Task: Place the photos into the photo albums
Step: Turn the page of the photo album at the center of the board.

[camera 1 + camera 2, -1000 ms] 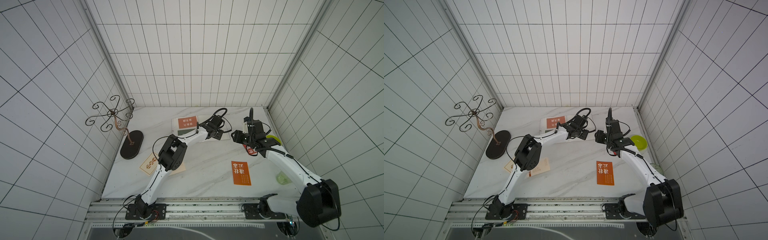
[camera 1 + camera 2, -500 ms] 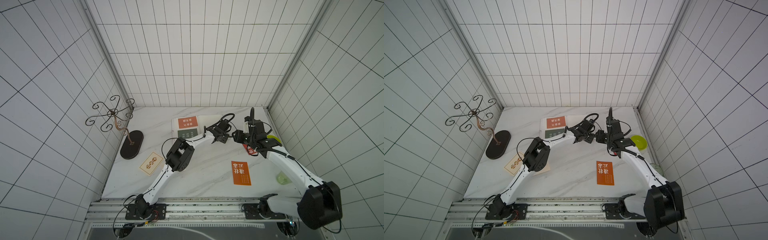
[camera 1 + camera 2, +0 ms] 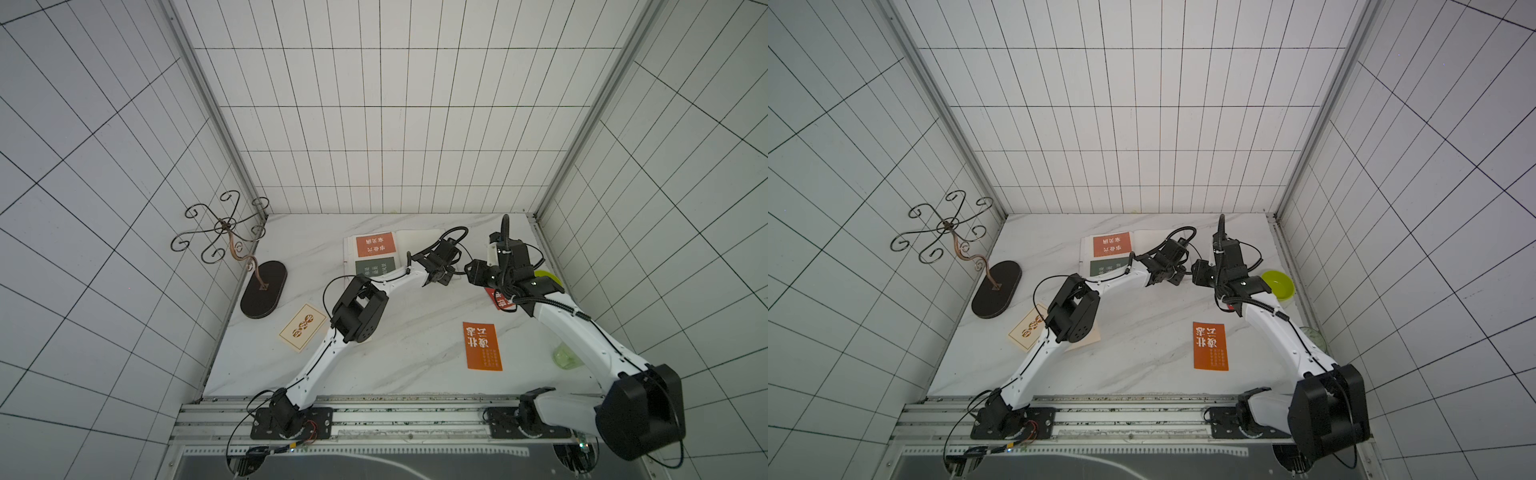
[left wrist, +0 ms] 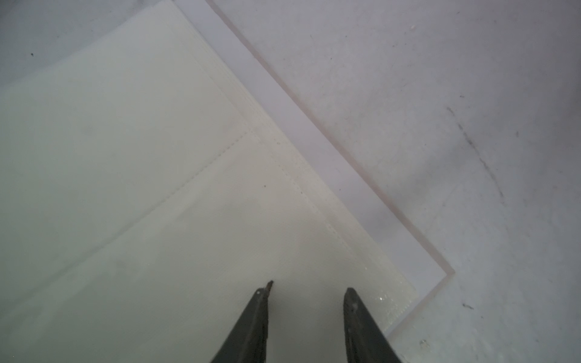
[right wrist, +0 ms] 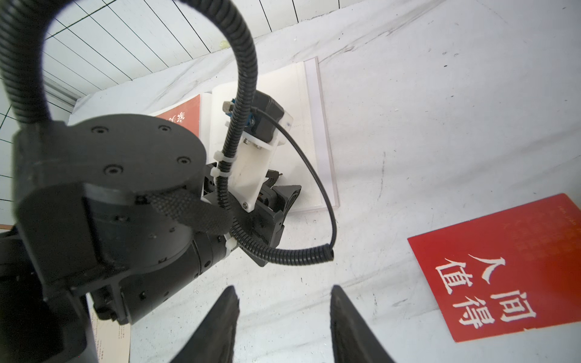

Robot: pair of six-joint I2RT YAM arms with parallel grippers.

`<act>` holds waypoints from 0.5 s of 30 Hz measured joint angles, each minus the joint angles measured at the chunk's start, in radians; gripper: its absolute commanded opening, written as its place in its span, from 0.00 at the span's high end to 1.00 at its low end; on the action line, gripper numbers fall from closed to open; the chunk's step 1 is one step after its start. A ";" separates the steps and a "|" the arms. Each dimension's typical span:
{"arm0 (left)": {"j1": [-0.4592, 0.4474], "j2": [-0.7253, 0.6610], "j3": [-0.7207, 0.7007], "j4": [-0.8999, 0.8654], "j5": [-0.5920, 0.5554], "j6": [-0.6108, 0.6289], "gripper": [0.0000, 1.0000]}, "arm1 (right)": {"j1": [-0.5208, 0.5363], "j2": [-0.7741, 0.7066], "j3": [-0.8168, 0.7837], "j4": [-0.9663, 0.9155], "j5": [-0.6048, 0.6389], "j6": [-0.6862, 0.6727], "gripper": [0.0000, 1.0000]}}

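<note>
The photo album (image 3: 419,239) (image 3: 1150,239) lies open at the back of the table. Its left page holds an orange photo (image 3: 375,244) and a dark green photo (image 3: 374,266). My left gripper (image 4: 309,286) (image 3: 440,276) hovers open over the blank cream right page, close to its near outer corner, with nothing between the fingers. My right gripper (image 5: 283,287) (image 3: 478,272) stands open above bare table, facing the left wrist. A red photo (image 5: 503,289) (image 3: 500,300) lies beside it, partly under the right arm. Another orange photo (image 3: 482,345) lies mid-table, and a cream photo (image 3: 302,332) lies at the left.
A curly wire stand on a dark oval base (image 3: 264,295) stands at the left wall. A lime green bowl (image 3: 1277,284) and a clear glass (image 3: 1312,336) sit along the right edge. A second cream card (image 3: 1088,338) lies partly under the left arm's elbow.
My left arm has swung a little further right over the album's right page, and its jaws have narrowed. The dark green photo is now uncovered. The right arm has stayed still.
</note>
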 measured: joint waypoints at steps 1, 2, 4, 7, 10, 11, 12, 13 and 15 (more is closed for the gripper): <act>0.000 0.000 0.000 0.000 0.002 0.001 0.67 | 0.000 0.000 0.000 0.000 0.000 0.000 0.52; 0.000 0.000 0.000 0.000 0.003 -0.001 0.66 | 0.000 0.000 0.000 0.000 0.000 -0.001 0.52; 0.001 0.000 0.000 0.001 0.012 -0.006 0.52 | 0.000 0.000 0.000 0.000 0.000 -0.004 0.52; 0.001 0.000 0.000 0.007 0.039 -0.017 0.38 | 0.000 -0.001 0.000 0.000 0.000 -0.007 0.52; 0.001 0.000 0.002 0.011 0.066 -0.034 0.33 | -0.006 -0.003 0.000 0.000 0.000 -0.010 0.52; 0.000 0.000 0.003 0.013 0.073 -0.037 0.33 | -0.006 -0.003 0.000 0.000 0.000 -0.010 0.52; 0.000 0.000 0.004 0.013 0.080 -0.042 0.33 | -0.006 -0.003 0.000 0.000 0.000 -0.011 0.52; 0.000 0.000 0.005 0.013 0.084 -0.044 0.33 | -0.006 -0.003 0.000 0.000 0.000 -0.011 0.52; 0.000 0.002 0.008 0.012 0.085 -0.046 0.32 | -0.006 -0.003 0.000 0.000 0.000 -0.011 0.52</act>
